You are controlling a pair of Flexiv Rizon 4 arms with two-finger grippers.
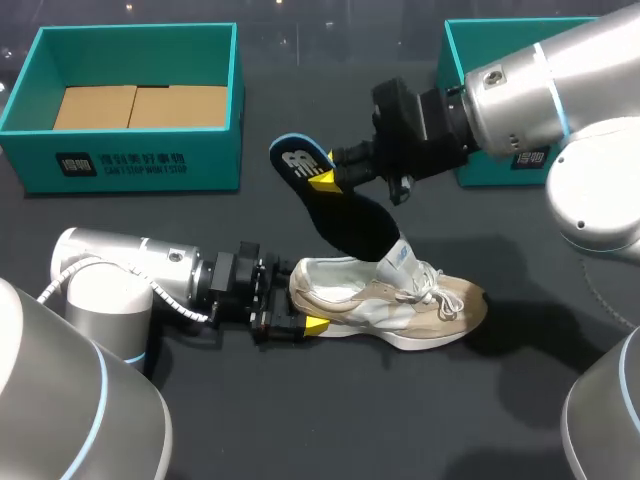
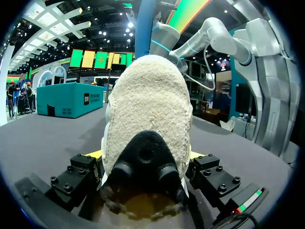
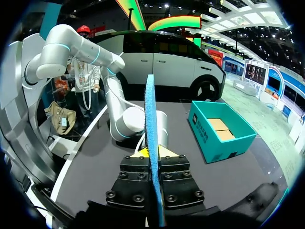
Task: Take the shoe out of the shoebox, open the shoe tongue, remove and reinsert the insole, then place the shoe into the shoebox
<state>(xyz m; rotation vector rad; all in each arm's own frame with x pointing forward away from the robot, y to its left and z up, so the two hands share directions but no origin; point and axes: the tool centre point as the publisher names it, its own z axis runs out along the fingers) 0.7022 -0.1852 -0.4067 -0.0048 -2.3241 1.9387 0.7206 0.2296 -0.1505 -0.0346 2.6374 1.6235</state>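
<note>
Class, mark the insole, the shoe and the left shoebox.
insole [image 1: 345,215], head view, on its black middle.
shoe [image 1: 390,305], head view, on its side panel.
left shoebox [image 1: 130,160], head view, on its front wall.

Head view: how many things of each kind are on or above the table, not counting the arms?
box: 2
shoe: 1
insole: 1
Total: 4
</note>
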